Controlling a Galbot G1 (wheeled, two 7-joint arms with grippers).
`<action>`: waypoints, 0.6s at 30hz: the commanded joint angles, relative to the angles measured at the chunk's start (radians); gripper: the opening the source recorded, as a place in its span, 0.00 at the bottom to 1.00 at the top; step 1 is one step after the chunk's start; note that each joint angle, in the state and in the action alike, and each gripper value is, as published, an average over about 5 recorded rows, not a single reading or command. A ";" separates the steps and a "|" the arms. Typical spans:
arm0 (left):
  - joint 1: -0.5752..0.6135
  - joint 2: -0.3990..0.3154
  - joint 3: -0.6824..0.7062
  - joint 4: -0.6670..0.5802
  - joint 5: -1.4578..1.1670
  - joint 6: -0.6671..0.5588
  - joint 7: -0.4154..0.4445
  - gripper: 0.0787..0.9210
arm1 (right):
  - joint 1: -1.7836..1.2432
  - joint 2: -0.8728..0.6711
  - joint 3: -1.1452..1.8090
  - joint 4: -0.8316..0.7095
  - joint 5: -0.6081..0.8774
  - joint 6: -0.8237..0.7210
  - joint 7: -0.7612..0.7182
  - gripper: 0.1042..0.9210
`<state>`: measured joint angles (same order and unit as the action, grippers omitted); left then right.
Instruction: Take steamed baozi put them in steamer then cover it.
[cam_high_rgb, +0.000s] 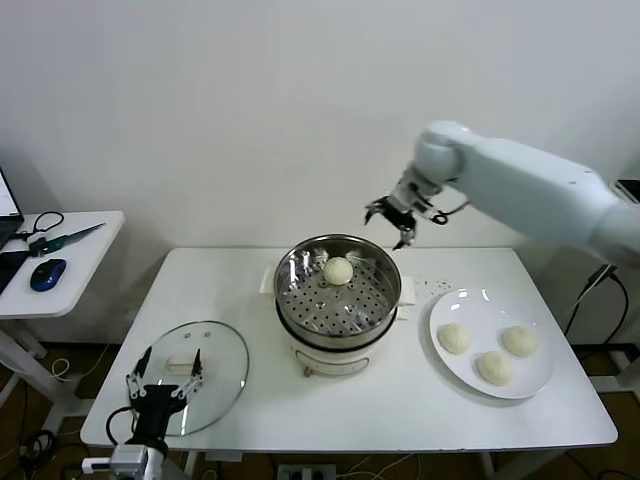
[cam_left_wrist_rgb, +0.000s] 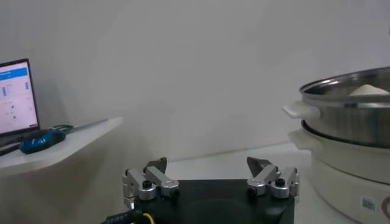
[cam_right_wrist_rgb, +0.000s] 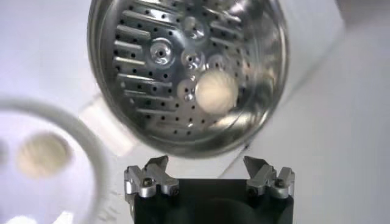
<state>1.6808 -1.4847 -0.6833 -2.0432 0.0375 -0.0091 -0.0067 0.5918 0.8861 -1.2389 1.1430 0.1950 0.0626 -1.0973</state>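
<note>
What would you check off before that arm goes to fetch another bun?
1. Right pincer open and empty: ok.
2. First bun sitting inside the steamer: ok.
3. Three buns waiting on the plate: ok.
4. Steamer uncovered, lid flat on the table: ok.
5. Left pincer open over the lid, away from the steamer: ok.
</note>
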 joint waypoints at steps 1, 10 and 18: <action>0.015 0.001 0.000 -0.005 0.001 -0.002 -0.002 0.88 | -0.051 -0.258 -0.070 0.054 0.222 -0.271 0.008 0.88; 0.018 -0.002 -0.003 -0.004 0.004 0.001 -0.010 0.88 | -0.349 -0.290 0.137 0.009 0.006 -0.233 -0.002 0.88; 0.024 -0.003 -0.008 0.001 0.006 0.001 -0.011 0.88 | -0.549 -0.231 0.272 -0.027 -0.099 -0.223 0.004 0.88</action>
<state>1.7010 -1.4871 -0.6895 -2.0458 0.0429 -0.0087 -0.0165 0.2663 0.6756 -1.0993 1.1325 0.1812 -0.1229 -1.0957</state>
